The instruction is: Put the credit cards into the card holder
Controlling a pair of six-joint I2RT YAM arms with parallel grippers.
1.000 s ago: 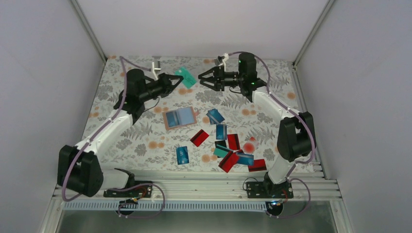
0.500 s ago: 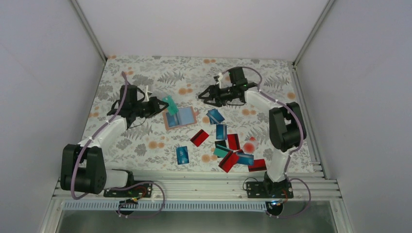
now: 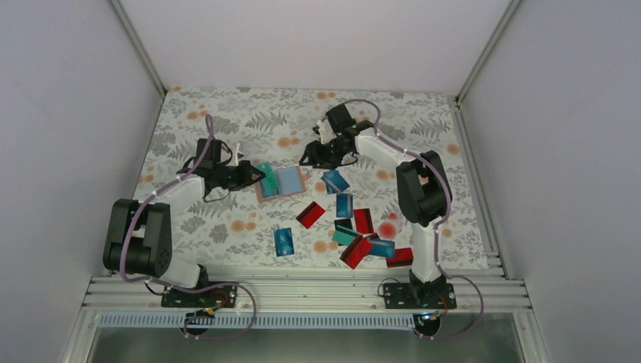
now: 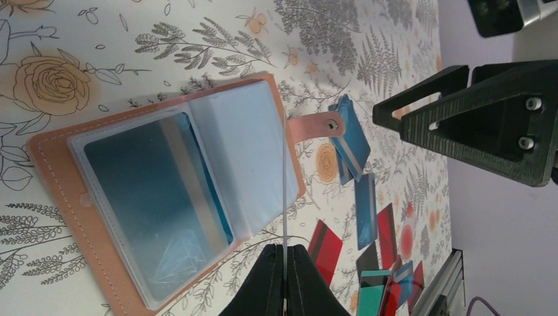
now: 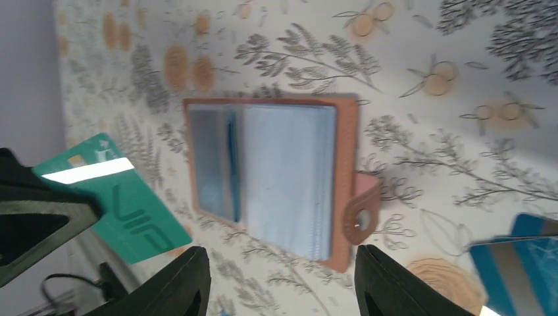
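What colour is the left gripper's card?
Teal green; the card shows best in the right wrist view.

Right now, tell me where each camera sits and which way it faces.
Top external: fixed above and behind the arms, looking down on the table; left arm and right arm show whole, bases at the bottom.
Left wrist: on the left arm, looking along the left gripper at the open card holder; it is shut on a teal card, seen edge-on.
Right wrist: on the right arm, looking down at the card holder; the right gripper, open, frames the bottom edge.
Shared: both wrist views show the card holder.
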